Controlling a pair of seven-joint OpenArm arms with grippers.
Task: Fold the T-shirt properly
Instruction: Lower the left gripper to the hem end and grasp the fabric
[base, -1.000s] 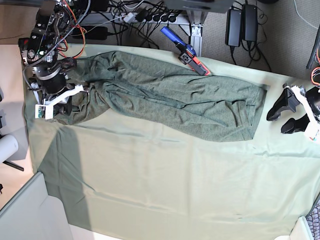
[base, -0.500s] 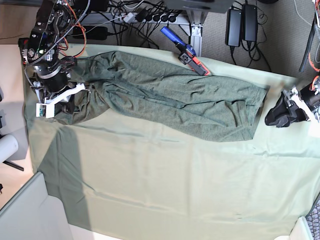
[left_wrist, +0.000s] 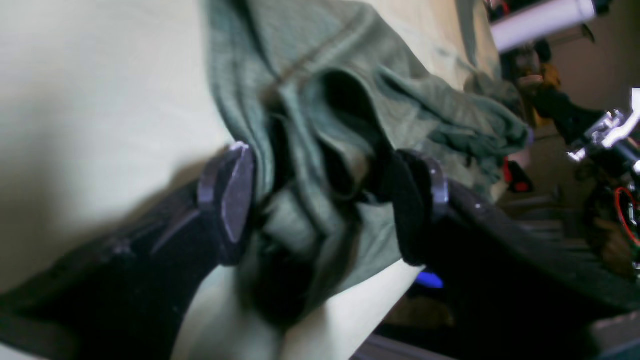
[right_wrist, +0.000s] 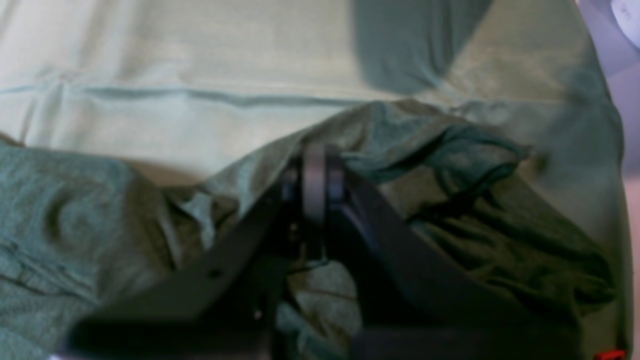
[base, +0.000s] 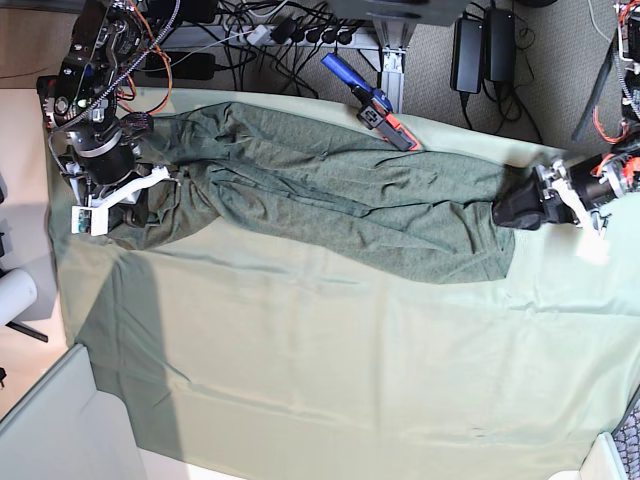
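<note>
Left gripper (left_wrist: 320, 200) is spread wide, a bunched edge of the T-shirt (base: 340, 190) sitting between its two pads (left_wrist: 230, 195) without being pinched. Right gripper (right_wrist: 315, 175) is clamped tight on a fold of the shirt's opposite end. The T-shirt is stretched as one long rumpled band between the two arms, its long axis running across the far half of the pale green table cloth (base: 330, 360). In the base view the left arm is reached in low from the right edge; the right arm is hunched over the left end.
</note>
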